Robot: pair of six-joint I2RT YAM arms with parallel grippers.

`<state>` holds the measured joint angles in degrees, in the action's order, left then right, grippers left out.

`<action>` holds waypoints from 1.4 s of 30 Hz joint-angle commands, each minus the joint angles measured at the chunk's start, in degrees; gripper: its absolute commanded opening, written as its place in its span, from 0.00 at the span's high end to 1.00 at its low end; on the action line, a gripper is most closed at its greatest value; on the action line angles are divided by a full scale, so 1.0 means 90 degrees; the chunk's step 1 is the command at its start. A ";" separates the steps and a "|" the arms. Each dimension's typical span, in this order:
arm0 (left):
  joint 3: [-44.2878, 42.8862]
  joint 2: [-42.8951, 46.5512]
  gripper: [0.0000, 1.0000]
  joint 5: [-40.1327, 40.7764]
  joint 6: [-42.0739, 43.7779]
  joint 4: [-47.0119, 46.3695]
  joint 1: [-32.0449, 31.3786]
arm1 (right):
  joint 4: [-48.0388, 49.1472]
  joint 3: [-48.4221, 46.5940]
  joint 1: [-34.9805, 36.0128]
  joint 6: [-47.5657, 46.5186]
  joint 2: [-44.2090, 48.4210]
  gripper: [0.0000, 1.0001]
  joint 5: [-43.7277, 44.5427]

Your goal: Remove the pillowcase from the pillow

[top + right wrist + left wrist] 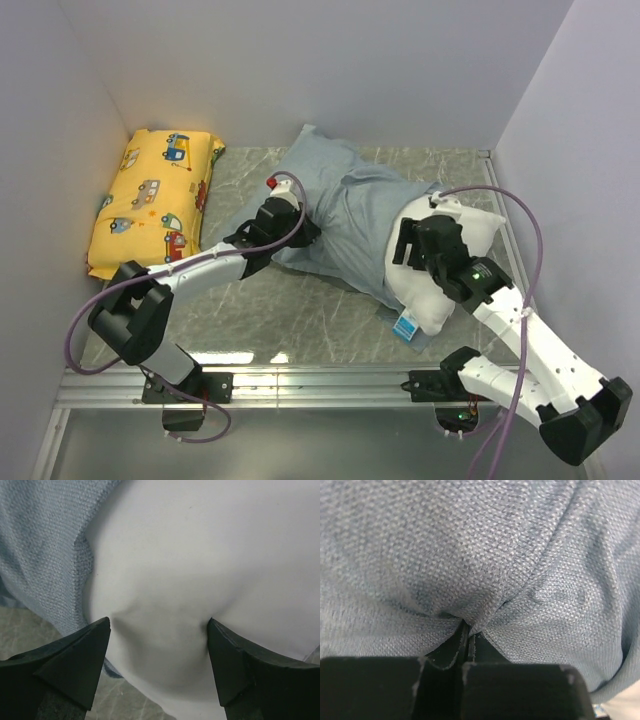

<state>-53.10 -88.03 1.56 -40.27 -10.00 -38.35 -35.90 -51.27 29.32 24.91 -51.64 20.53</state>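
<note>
Blue-grey pillowcase [345,215] lies mid-counter [300,320], half off the white pillow [430,300] on its right. The left fingers [510,690] are pressed together, pinching its fabric; the right fingers [75,655] are spread, pushing into the pillow.

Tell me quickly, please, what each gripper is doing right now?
Left gripper: closed, pinching a fold of the pillowcase.
Right gripper: open, tips pressed into the pillow.

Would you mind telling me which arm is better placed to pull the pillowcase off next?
Left, probably: the left gripper is shut on the pillowcase; the right gripper, open, presses the pillow.
</note>
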 commanded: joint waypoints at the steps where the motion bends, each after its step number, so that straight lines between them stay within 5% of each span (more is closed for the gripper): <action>1: -0.0369 -0.0043 1.00 0.0490 -0.0154 0.0231 -0.0026 | -0.0201 0.0070 0.0374 0.0279 -0.0257 0.16 0.0384; 7: -0.0496 0.0025 1.00 0.0647 -0.0174 0.0466 -0.0036 | 0.0365 0.0676 0.0648 0.0397 -0.0910 0.16 0.0355; 9: -0.0691 0.0142 1.00 0.0889 -0.0087 0.0661 -0.0026 | 0.0172 0.0434 0.0648 0.0299 -0.1176 0.49 0.0365; 10: -0.0808 0.0181 1.00 0.1055 0.0030 0.1049 -0.0026 | 0.0103 0.0297 0.0648 0.0251 -0.1244 0.87 0.0413; 12: -0.1247 0.0415 1.00 0.1358 0.0128 0.1480 0.0061 | -0.0014 -0.0191 0.0658 0.0114 -0.1109 0.99 0.0288; 18: -0.2116 0.1635 1.00 0.2344 0.0675 0.2621 0.0140 | -0.0415 -0.1939 0.0648 -0.0170 -0.0318 1.00 -0.1106; 21: -0.2497 0.1939 1.00 0.3175 0.0968 0.3188 0.0324 | -0.0551 -0.2311 0.0658 -0.0111 0.0092 1.00 -0.1062; 29: -0.2976 0.1608 1.00 0.1576 0.0491 0.3903 0.3650 | -0.0855 -0.2604 0.0619 0.0162 0.0854 1.00 -0.0514; 31: -0.3123 0.1558 1.00 0.1233 0.0519 0.4011 0.3967 | -0.0972 -0.2682 0.0619 0.0143 0.0952 1.00 -0.0543; 36: -0.2967 0.1822 1.00 0.0306 0.0705 0.3689 0.3823 | -0.0866 -0.2147 0.0609 0.0094 0.0651 1.00 -0.0270; 42: -0.2109 0.1861 1.00 0.0988 0.0628 0.3495 0.2348 | -0.0318 -0.1053 0.0609 0.0182 -0.0149 0.91 0.0393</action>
<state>-74.65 -73.25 3.44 -35.57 26.55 -13.74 -43.57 -62.50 35.59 27.38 -49.98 15.00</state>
